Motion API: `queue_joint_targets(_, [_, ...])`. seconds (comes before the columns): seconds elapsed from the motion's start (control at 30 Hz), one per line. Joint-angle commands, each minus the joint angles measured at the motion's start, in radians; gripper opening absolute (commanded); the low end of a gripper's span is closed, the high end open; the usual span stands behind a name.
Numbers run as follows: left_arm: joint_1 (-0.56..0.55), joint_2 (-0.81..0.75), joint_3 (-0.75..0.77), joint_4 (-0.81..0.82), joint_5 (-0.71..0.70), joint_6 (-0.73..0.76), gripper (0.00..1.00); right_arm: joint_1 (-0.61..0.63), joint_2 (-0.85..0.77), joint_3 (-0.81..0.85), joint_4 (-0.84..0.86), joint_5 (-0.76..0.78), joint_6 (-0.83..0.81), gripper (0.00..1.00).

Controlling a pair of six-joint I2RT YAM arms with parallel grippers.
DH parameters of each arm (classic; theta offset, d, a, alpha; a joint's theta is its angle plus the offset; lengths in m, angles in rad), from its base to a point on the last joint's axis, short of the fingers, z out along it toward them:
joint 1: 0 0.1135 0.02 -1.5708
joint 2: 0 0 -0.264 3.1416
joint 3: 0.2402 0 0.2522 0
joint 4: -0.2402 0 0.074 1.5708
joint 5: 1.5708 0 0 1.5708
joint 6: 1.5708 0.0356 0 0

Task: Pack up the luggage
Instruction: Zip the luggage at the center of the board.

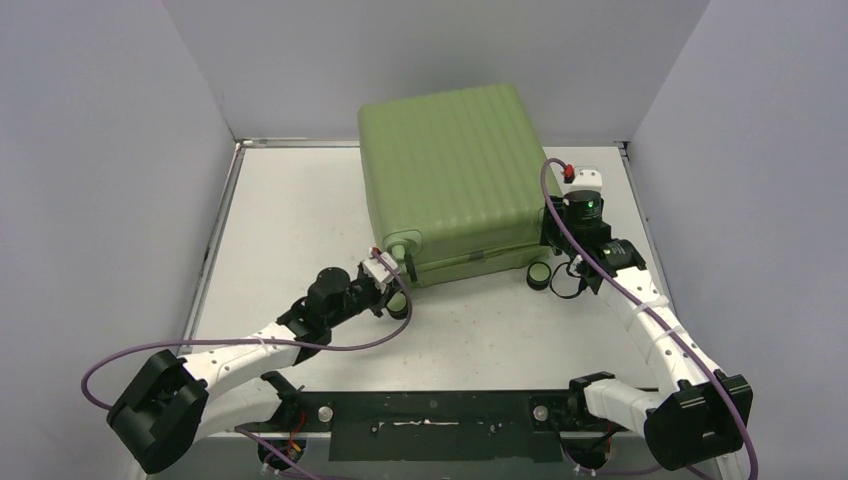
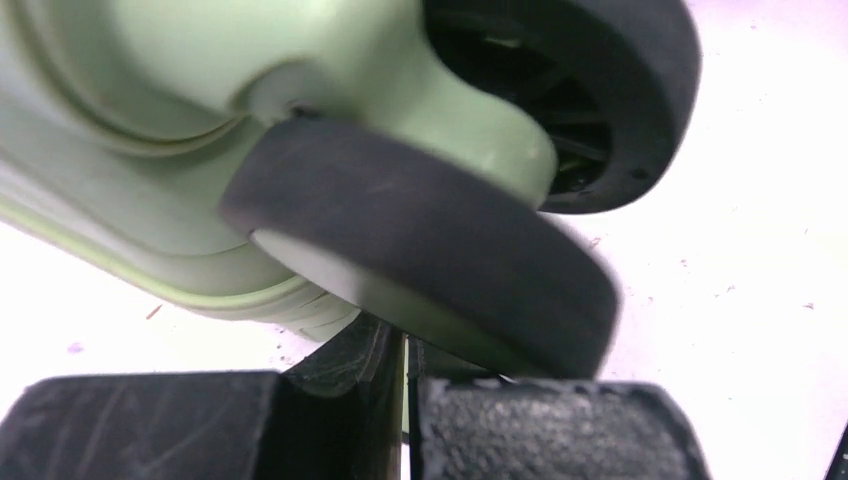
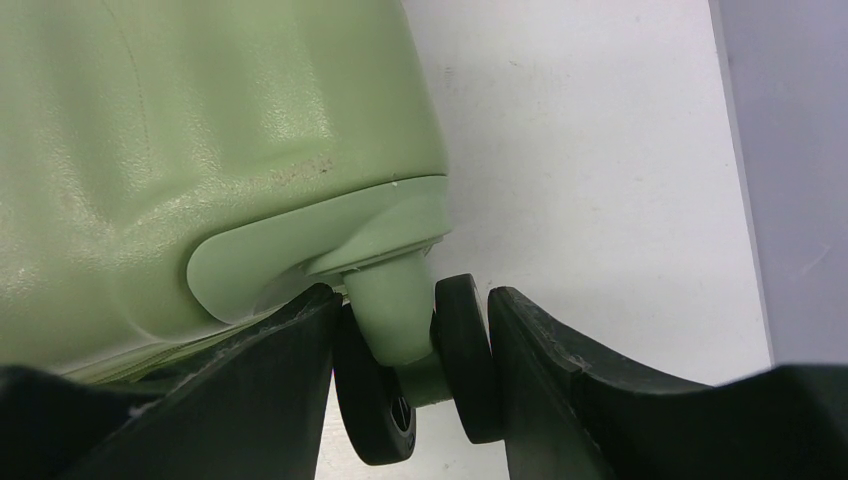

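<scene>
Nearest to us, the left hand [image 2: 406, 395] has its fingers pressed together, nothing between them, tucked low under the near-left wheel [image 2: 430, 250]. We cannot tell whether it touches the rubber.

Over on the right, the right hand [image 3: 412, 310] straddles the near-right wheel [image 3: 465, 350], a black twin caster on a green stem, and looks clamped on it, one finger against each disc.

Just beyond sits the luggage [image 1: 450, 170] itself, lid closed, lying flat on the white surface [image 1: 300, 220], upper centre of the overhead frame, its far edge near the back wall.

How will it handle? We judge it stiff: a ribbed hard shell that won't give under a pinch, and far too broad for either hand to span. The plastic looks smooth, so fingers would likely slide on the flat faces. It is big, probably heavy for these arms, so dragging or pivoting beats lifting.

The wheels are the only small grabbable parts here, yet casters swivel and roll, so a grip there may twist. We'd favour the stem or the green housing above it.
</scene>
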Motion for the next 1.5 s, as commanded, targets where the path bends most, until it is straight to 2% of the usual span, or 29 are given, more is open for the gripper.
queue_joint_targets(0.0, [-0.137,0.016,-0.002,0.078,0.080,-0.049,0.00,0.038,-0.013,-0.018,0.050,-0.188,0.134,0.00])
queue_joint_targets(0.13, [-0.190,0.050,-0.001,0.133,-0.008,-0.075,0.00,0.042,-0.011,-0.034,0.057,-0.197,0.152,0.00])
queue_joint_targets(0.47, [-0.332,0.207,0.054,0.230,-0.255,-0.007,0.00,0.054,-0.014,-0.066,0.064,-0.246,0.186,0.00])
queue_joint_targets(1.17, [-0.432,0.482,0.278,0.298,-0.255,0.061,0.00,0.060,-0.062,-0.094,0.057,-0.294,0.226,0.00])
queue_joint_targets(1.47, [-0.446,0.463,0.252,0.297,-0.299,0.074,0.00,0.060,-0.100,-0.016,0.010,-0.208,0.161,0.00])
